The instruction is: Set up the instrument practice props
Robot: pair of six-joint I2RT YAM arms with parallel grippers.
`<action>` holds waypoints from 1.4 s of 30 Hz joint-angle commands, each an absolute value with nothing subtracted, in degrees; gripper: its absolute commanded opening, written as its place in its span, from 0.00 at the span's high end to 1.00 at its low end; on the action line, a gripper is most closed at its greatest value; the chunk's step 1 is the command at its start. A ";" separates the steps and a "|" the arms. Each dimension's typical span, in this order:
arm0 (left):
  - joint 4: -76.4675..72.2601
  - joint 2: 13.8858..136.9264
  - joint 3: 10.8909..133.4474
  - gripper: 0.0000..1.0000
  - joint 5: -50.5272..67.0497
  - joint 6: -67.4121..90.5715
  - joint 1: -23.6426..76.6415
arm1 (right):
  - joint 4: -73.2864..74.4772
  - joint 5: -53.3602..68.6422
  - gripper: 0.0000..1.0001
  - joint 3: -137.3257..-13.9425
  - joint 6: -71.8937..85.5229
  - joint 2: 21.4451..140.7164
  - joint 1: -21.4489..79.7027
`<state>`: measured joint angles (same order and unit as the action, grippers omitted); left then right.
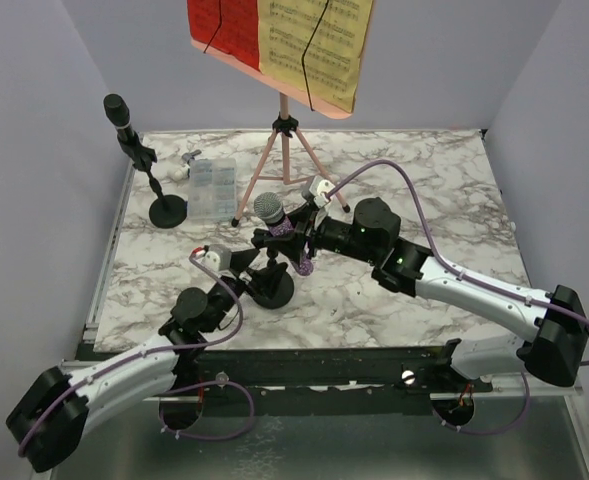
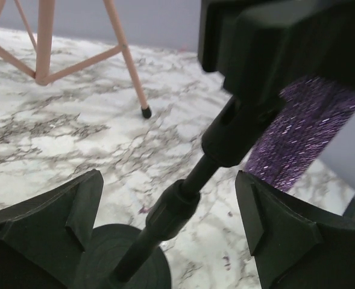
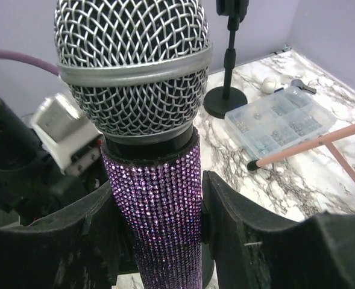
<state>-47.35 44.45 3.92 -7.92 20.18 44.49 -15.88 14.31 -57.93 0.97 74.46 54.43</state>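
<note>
The pink music rack [image 1: 274, 62] stands at the back on thin tripod legs [image 1: 286, 150] and carries a red sheet [image 1: 224, 25] and a yellow sheet [image 1: 314, 45]. The black microphone [image 1: 120, 112] sits in its round-based holder [image 1: 167, 211] at the far left. My right gripper [image 3: 159, 223] is shut on the purple glitter microphone [image 3: 156, 174], holding it at the clip of the second holder [image 1: 271, 287] in mid-table. My left gripper [image 2: 171, 223] is open, its fingers either side of that holder's stem [image 2: 177, 205] without touching it.
The clear plastic compartment box [image 1: 212, 188] lies between the left holder and the tripod. A small white ball [image 3: 267, 84] and a grey piece lie behind it. A tripod leg tip [image 2: 146, 112] rests close behind the second holder. Walls enclose the table on three sides.
</note>
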 commanded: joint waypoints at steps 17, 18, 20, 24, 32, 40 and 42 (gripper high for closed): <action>9.18 2.67 33.55 0.01 -14.55 19.02 44.47 | -30.92 9.61 1.00 -78.74 4.76 93.48 54.85; 10.51 3.39 36.34 0.01 -14.31 16.90 44.47 | -31.38 10.18 0.99 -80.25 4.87 95.48 54.85; 13.71 4.49 41.46 0.01 -14.39 13.80 44.49 | -32.04 10.68 0.99 -83.98 5.36 99.55 54.85; 17.97 3.92 48.98 0.01 -14.97 9.66 44.47 | -31.42 12.14 0.99 -93.79 5.72 108.39 54.85; 22.66 2.25 57.11 0.01 -14.50 7.32 44.45 | -22.91 14.21 0.99 -118.22 5.16 127.25 55.01; 26.33 1.80 61.02 0.01 -14.37 7.15 44.40 | -21.74 13.87 0.94 -125.51 5.18 134.25 55.62; 26.85 1.76 61.34 0.01 -14.57 7.05 44.30 | -21.11 13.49 0.79 -125.60 4.47 134.30 56.00</action>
<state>23.27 2.68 59.94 -13.96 8.27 44.49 -17.85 12.97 -122.37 5.13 134.02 54.96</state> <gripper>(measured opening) 0.988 0.519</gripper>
